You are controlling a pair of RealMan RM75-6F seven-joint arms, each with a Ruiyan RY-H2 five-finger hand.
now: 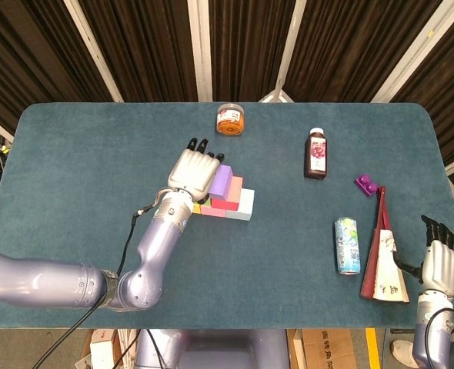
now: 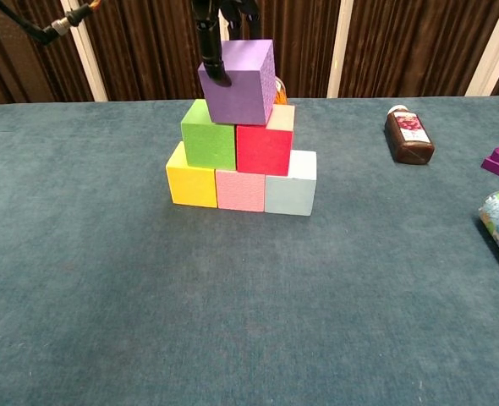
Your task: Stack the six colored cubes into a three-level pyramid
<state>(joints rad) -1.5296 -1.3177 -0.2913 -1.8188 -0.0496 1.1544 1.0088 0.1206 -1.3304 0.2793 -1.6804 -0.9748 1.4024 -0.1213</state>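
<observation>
Five cubes stand in two levels: yellow [image 2: 192, 182], pink [image 2: 240, 189] and light blue [image 2: 291, 189] below, green [image 2: 209, 144] and red [image 2: 265, 145] on top of them. My left hand [image 1: 194, 171] reaches over the stack and grips a purple cube [image 2: 238, 82] from above, its dark thumb [image 2: 214, 51] on the cube's front face, the other fingers behind it. The purple cube is slightly tilted, over the seam between green and red, its underside at their tops. In the head view the purple cube [image 1: 221, 181] shows beside the hand. My right hand [image 1: 436, 265] is open at the table's right front edge, holding nothing.
An orange-lidded jar [image 1: 229, 119] stands behind the stack. A brown bottle [image 1: 316, 154], a purple toy brick [image 1: 366, 184], a lying can [image 1: 347, 245] and a dark red and white cone [image 1: 384, 254] occupy the right side.
</observation>
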